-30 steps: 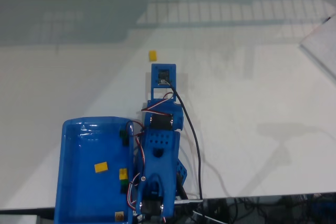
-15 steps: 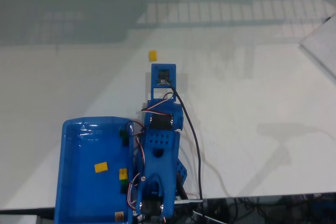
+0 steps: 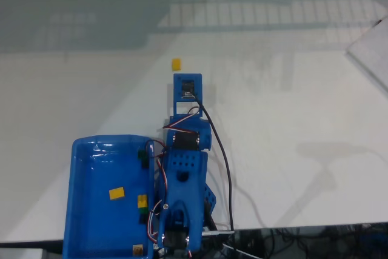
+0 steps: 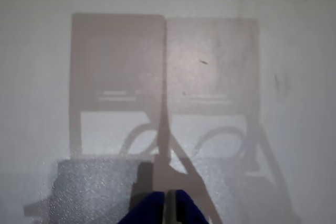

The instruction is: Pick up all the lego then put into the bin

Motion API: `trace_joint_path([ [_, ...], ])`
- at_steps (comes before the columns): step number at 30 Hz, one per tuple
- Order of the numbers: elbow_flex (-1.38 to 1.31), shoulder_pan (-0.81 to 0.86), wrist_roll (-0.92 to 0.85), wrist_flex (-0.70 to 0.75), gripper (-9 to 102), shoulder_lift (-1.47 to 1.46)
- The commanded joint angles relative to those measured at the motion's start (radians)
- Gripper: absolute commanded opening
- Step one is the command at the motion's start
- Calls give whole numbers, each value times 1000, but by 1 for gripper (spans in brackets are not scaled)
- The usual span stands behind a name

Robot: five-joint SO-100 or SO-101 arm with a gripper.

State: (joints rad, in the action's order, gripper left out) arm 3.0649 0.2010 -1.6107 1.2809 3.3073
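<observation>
Lego pieces lie in two places in the fixed view: one yellow brick (image 3: 176,63) sits alone on the white bench (image 3: 291,125), just beyond the arm's (image 3: 182,180) camera head, and several rest inside the blue bin (image 3: 91,210) at the lower left. In the bin, a yellow piece (image 3: 117,193) lies near the middle, another yellow piece (image 3: 142,200) with dark green bricks (image 3: 142,157) hugs the right wall, and a small brownish one (image 3: 137,249) sits at the bottom edge, hard to make out. The bin's lower end is cut off by the frame, and the arm overlaps its right rim. From above, the arm's own body hides the fingers. In the wrist view, the fingers (image 4: 169,208) show as two dark blue tips at the bottom edge, nearly closed with a thin slit between them, holding nothing, over bare bench and shadow.
</observation>
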Motion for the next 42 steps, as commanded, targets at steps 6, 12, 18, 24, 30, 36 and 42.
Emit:
trace_joint_path([
  [6,17,-25,-2,-198,26,17],
  [12,-153,-74,9,-489,28,-245],
  [18,-517,-160,135,-758,28,-795],
  [24,-827,-196,164,-818,28,-1206],
  [30,-911,-204,138,-847,28,-1430],
  [36,-917,-186,107,-896,28,-1537],
  [42,-969,-150,72,-896,28,-1626],
])
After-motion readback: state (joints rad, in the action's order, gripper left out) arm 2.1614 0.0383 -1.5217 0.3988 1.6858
